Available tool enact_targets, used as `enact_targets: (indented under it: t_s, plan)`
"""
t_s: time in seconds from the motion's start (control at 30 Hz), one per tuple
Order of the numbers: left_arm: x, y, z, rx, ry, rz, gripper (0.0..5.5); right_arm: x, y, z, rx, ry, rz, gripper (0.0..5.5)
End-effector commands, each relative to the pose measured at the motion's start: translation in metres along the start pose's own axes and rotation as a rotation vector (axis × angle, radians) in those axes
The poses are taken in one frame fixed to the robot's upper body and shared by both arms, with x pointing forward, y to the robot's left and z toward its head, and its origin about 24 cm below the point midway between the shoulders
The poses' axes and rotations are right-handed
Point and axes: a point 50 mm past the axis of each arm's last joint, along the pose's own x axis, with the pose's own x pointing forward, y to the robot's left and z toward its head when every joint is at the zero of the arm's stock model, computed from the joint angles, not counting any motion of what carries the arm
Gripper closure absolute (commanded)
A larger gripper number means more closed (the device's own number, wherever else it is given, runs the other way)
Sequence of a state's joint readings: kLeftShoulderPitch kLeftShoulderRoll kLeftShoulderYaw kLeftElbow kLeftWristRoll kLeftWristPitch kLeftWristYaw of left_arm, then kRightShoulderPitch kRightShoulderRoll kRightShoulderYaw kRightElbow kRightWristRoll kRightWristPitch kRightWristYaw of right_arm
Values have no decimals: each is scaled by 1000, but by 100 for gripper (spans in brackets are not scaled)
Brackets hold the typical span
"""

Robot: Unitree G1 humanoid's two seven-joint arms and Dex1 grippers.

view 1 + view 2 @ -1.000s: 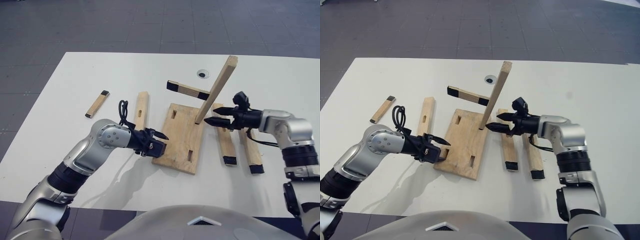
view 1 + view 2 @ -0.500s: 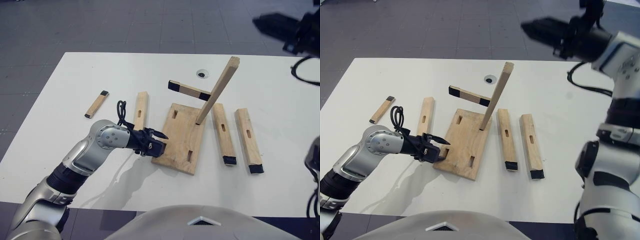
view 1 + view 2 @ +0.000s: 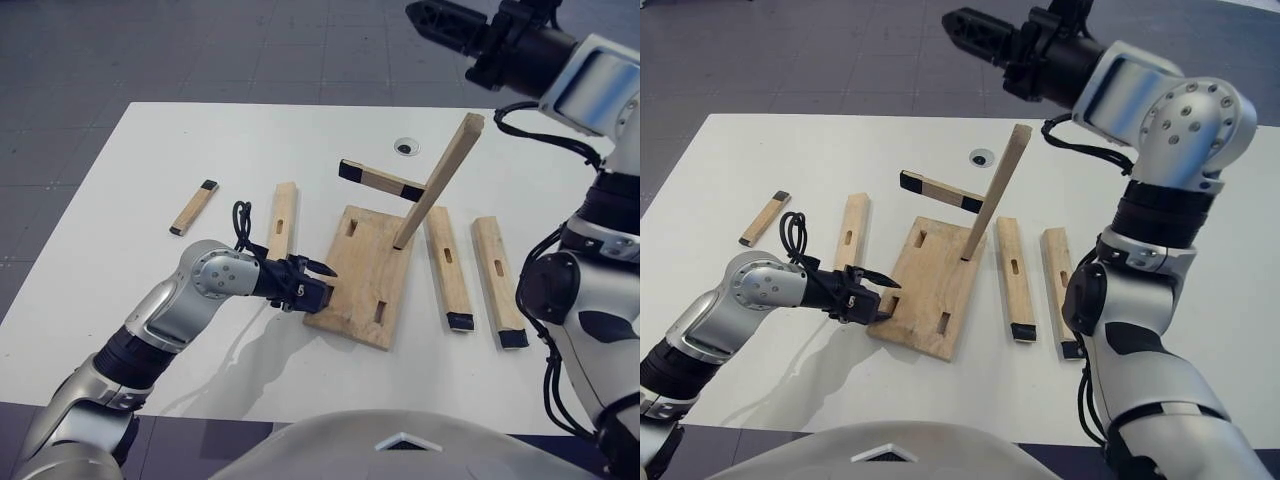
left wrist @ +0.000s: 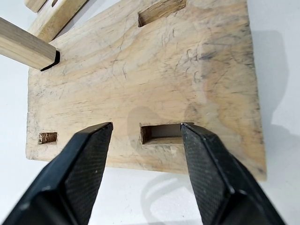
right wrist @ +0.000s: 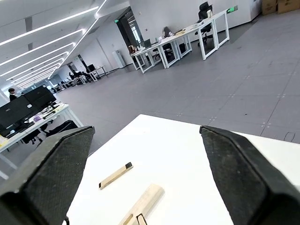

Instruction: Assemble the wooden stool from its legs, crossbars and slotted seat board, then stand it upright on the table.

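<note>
The slotted seat board [image 3: 365, 275] lies flat on the white table [image 3: 150, 160]. One leg [image 3: 437, 180] stands tilted in its far right slot, with a black-tipped crossbar [image 3: 378, 180] sticking out to the left. My left gripper [image 3: 318, 275] sits low at the board's near left edge, open, its fingers [image 4: 86, 164] on either side of a slot [image 4: 161, 132]. My right gripper [image 3: 965, 22] is raised high above the table's far edge, open and holding nothing. Two legs [image 3: 446, 265] [image 3: 497, 280] lie right of the board, and another leg [image 3: 283, 218] lies left of it.
A short black-tipped crossbar [image 3: 194, 207] lies alone at the table's left. A round hole [image 3: 405, 148] is in the tabletop behind the upright leg. The near strip of the table is bare. Desks and chairs [image 5: 187, 40] stand in the room beyond.
My right gripper has left the base of the upright leg and swung up high over the table's far edge. The left arm and the wooden parts have stayed put.
</note>
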State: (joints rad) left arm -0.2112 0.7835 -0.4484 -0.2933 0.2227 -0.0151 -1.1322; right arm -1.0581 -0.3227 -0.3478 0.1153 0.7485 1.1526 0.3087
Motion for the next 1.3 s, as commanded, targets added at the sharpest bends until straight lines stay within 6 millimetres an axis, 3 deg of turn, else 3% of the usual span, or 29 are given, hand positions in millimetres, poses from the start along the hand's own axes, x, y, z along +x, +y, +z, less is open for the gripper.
enact_targets:
  t_s: [0.03,0.07,0.13,0.2,0.27,0.3,0.33,0.5,0.67,0.73,0.87,0.93,1.0,1.07,1.13,1.23,1.3]
  plan:
    - [5,-8,-6,-32,30,-38,280,-8,31,64,-74,-257,61,137]
    - [5,-8,-6,-32,30,-38,280,-10,33,59,-53,-248,68,137]
    - [4,-7,-5,-31,31,-36,280,-10,26,28,22,-167,43,137]
    - [4,-6,-5,-32,31,-31,280,-15,10,-46,137,6,-35,137]
    - [4,-6,-4,-35,29,-26,280,-37,1,-139,284,216,-122,137]
    - [4,-7,-3,-36,28,-25,280,-47,1,-167,337,269,-153,137]
    - [4,-7,-3,-33,25,-28,280,-55,0,-181,373,280,-186,137]
    - [5,-8,-2,-35,19,-25,280,-47,-6,-156,382,127,-202,137]
    - [9,-11,1,-44,10,-24,280,-36,3,-128,365,42,-141,137]
    - [10,-13,2,-52,8,-22,280,-29,10,-97,347,-49,-76,137]
    - [15,-15,5,-126,-12,38,280,-34,29,7,333,-366,41,137]
    - [16,-15,6,-173,-15,93,280,-46,40,41,310,-464,66,137]
    - [18,-16,8,-218,-18,130,280,-60,45,60,283,-528,40,137]
    - [19,-21,9,-259,-16,156,280,-72,42,66,188,-527,-66,137]
    - [21,-28,10,-286,-10,165,280,-85,22,51,-11,-411,-345,137]
    - [21,-38,12,-316,0,173,280,-108,-2,15,-185,-249,-647,137]
    - [19,-41,12,-339,9,189,280,-121,-7,-31,-201,-85,-721,137]
